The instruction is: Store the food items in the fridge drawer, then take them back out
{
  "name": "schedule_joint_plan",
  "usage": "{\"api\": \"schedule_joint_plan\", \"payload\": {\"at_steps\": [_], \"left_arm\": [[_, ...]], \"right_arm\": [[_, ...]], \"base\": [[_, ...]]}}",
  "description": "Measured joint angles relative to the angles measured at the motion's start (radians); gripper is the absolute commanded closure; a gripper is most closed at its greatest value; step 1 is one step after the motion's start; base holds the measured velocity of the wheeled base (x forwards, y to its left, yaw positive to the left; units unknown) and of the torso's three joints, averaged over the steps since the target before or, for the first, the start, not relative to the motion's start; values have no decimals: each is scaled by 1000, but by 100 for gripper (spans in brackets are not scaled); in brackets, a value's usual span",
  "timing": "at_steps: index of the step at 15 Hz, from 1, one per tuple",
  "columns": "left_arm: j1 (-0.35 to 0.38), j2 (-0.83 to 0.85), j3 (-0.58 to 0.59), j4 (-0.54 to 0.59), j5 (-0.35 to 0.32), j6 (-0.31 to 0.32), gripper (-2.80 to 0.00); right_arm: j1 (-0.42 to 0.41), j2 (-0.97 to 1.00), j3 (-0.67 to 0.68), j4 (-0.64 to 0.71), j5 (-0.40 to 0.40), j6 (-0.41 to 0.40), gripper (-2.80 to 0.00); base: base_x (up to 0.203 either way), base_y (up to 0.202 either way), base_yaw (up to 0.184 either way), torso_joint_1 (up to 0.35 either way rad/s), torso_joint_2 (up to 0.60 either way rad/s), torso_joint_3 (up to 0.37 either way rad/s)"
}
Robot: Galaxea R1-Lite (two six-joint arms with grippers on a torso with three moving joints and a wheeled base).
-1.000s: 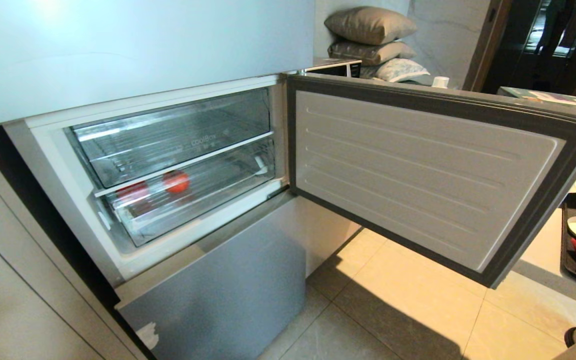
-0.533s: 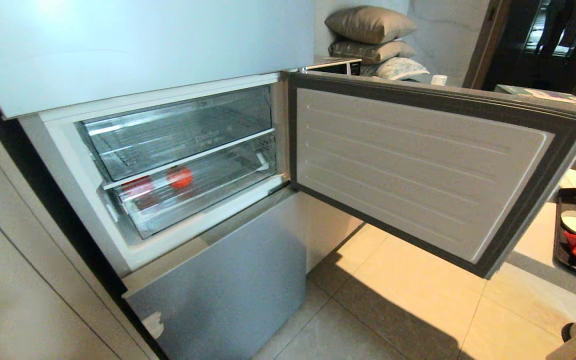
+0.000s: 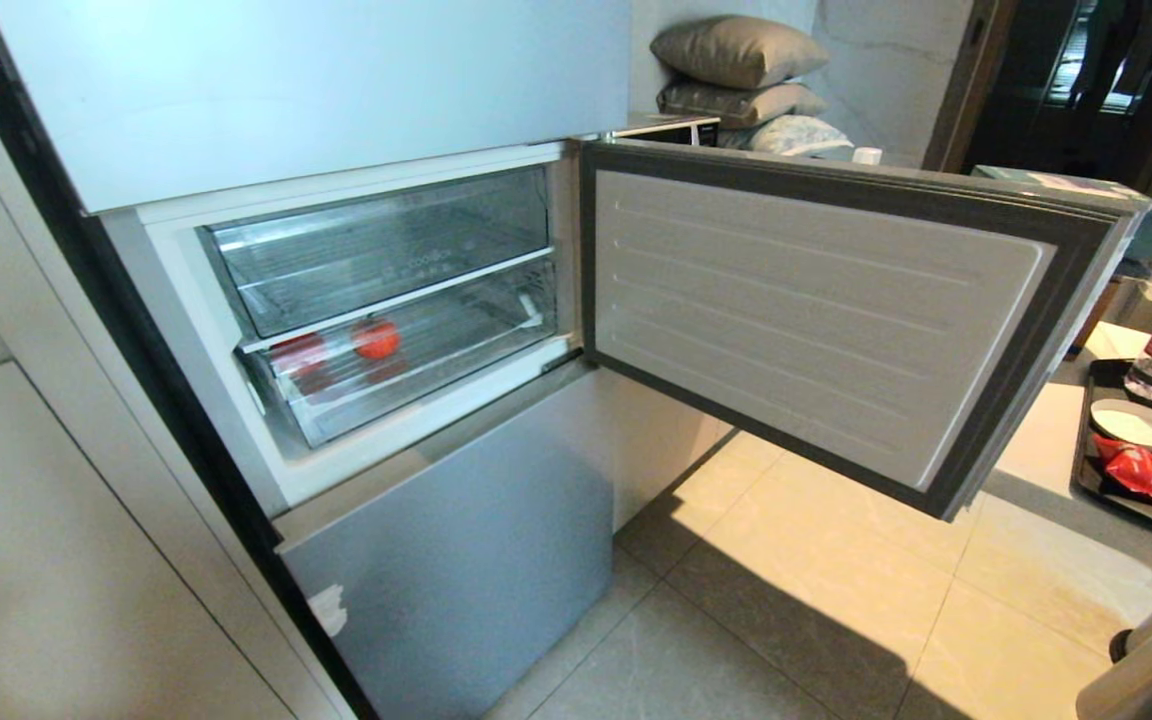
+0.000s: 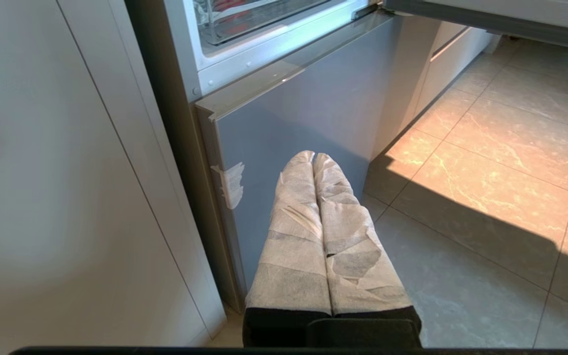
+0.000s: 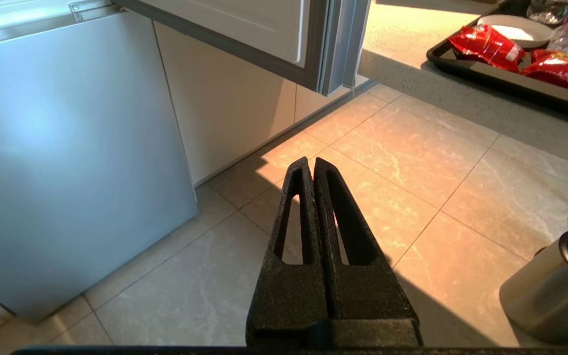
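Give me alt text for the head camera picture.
An open fridge compartment holds two red food items in its lower clear drawer; its door is swung wide to the right above the tiled floor.

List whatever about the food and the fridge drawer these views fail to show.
- Head view: pinkish-red fruit blurred behind the fridge drawer front; its kind is unclear.
- Head view: bright red piece too small to show a stem.
- Left wrist view: drawer cut off by the frame's edge.
- Right wrist view: drawer absent.
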Motion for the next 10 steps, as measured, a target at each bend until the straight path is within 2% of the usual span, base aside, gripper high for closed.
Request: {"api": "schedule_joint_plan", "payload": {"at_steps": [5, 7, 10], "left_arm": [[2, 0, 0, 0, 0, 0, 0], [2, 0, 0, 0, 0, 0, 0], [2, 0, 0, 0, 0, 0, 0]], "right_arm": [[-2, 3, -23, 30, -39, 38, 0], [-4, 18, -143, 80, -94, 130, 0], [-15, 97, -390, 196, -139, 364, 0]], "base": [[0, 0, 0, 0, 0, 0], [0, 0, 0, 0, 0, 0], [0, 0, 0, 0, 0, 0]]}}
